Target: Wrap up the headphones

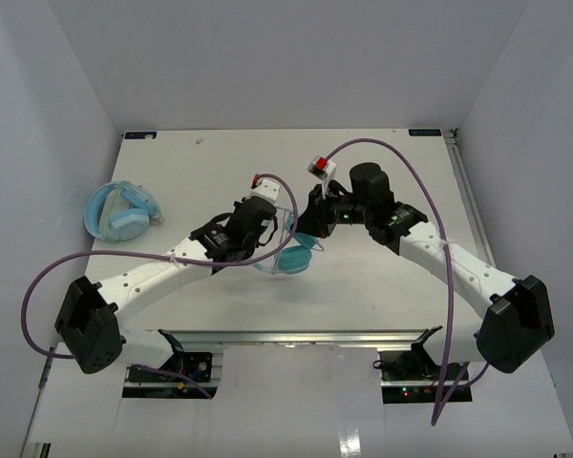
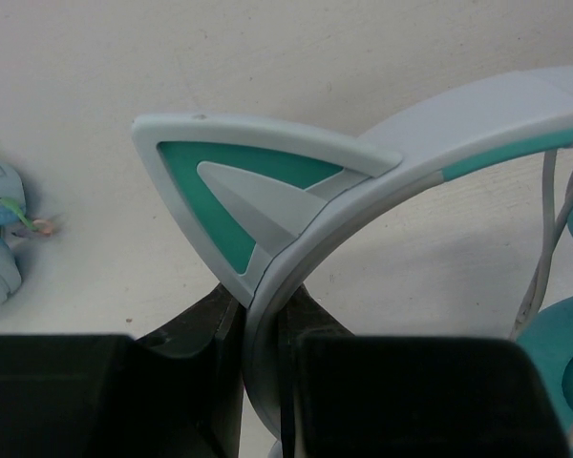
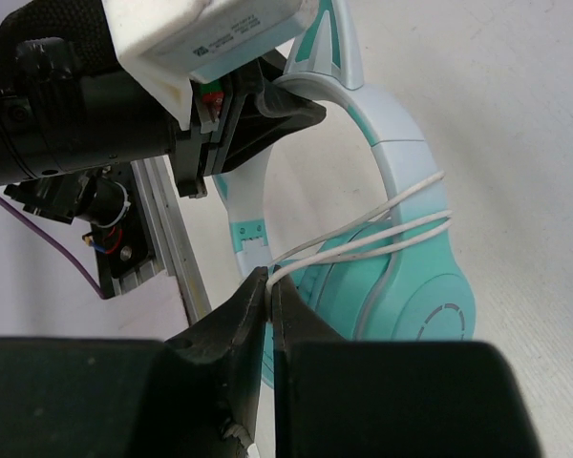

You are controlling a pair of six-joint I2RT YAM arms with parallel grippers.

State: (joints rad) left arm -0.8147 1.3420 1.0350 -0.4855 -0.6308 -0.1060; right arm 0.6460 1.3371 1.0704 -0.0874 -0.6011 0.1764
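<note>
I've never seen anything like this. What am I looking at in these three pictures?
Two robot arms are bolted at a white table. One picture looks down from above; the other two come from cameras on each wrist. The left tool pinches the headband of teal cat-ear headphones. The right tool pinches their thin white cable, looped over the headband. A second, light-blue pair lies off to the left, untouched.

I find the headphones [image 1: 294, 258] between left gripper [image 2: 267, 329] and right gripper [image 3: 269, 296], held up above the table [image 1: 382, 181], second headset [image 1: 122, 212] far left.
</note>
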